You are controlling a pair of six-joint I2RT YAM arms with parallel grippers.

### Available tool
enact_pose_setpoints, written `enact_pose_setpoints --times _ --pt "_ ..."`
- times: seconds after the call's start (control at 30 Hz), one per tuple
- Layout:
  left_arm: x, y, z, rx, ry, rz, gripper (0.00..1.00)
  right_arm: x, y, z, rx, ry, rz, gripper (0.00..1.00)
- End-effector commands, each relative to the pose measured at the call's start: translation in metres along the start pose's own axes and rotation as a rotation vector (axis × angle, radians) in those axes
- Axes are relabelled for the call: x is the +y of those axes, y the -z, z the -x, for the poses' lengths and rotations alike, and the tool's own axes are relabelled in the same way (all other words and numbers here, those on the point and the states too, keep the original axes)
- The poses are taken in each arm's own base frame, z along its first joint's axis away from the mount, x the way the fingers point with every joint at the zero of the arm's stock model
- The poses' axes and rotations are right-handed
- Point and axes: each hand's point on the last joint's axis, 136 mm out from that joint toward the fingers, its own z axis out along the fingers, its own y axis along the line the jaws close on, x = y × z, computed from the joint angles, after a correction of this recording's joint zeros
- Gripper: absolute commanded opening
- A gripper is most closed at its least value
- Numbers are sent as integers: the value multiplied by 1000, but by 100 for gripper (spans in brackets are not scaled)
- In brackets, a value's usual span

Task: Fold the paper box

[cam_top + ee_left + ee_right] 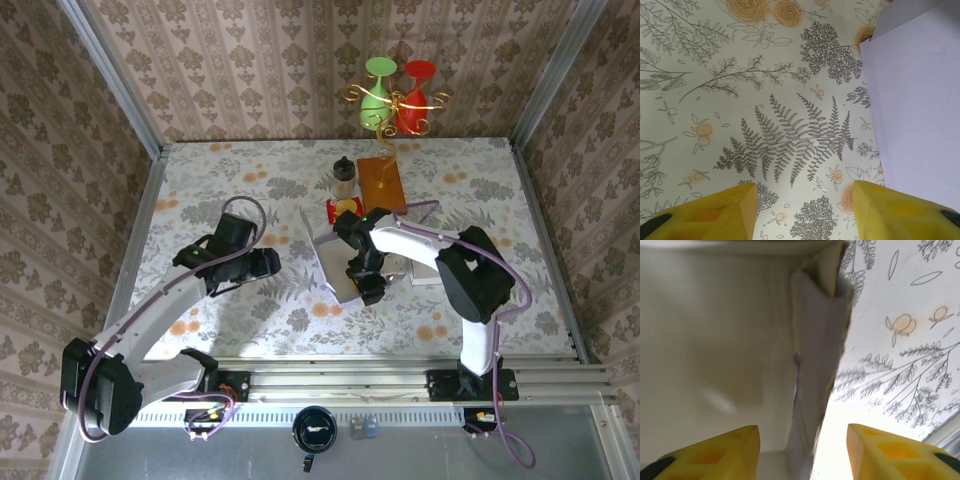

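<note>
The white paper box lies partly folded in the middle of the table. My right gripper hangs over its near right part. In the right wrist view that gripper is open, its yellow fingers standing on either side of an upright doubled wall of the box without touching it. To the box's left my left gripper points toward it. In the left wrist view this gripper is open over bare tablecloth, with a flat white panel of the box just to its right.
Behind the box stand a dark-capped bottle, a brown board and a small red and yellow item. Green and red glasses hang at the back wall. A metal rail runs along the table's near edge.
</note>
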Motion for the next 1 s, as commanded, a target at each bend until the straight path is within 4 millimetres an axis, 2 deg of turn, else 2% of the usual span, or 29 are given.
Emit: enact_pose_setpoints --times 0.0,0.1,0.17,0.27,0.33,0.47,0.57,0.73,0.83,0.97 --pt "-6 -10 -1 11 21 -26 53 11 29 1 -43 76 113 56" --pt "-8 -16 1 12 34 -29 53 17 50 3 -68 134 193 58" --pt "-8 -19 2 13 48 -30 53 23 70 13 -135 198 256 57" --pt "-8 -26 0 29 77 -27 51 30 96 44 -279 341 324 48" --pt "-8 -33 -3 46 106 -31 50 41 102 62 -326 472 385 39" --pt "-10 -54 -13 103 189 -56 43 50 84 85 -312 664 467 21" --pt "-16 -68 -18 126 226 -73 41 49 61 94 -278 786 427 14" --pt "-24 -88 -26 162 237 -69 38 44 31 95 -228 946 343 10" --pt "-24 -100 -30 178 253 -63 37 35 18 108 -237 970 276 9" --pt "-26 -111 -30 174 275 -81 36 29 9 120 -243 990 285 9"
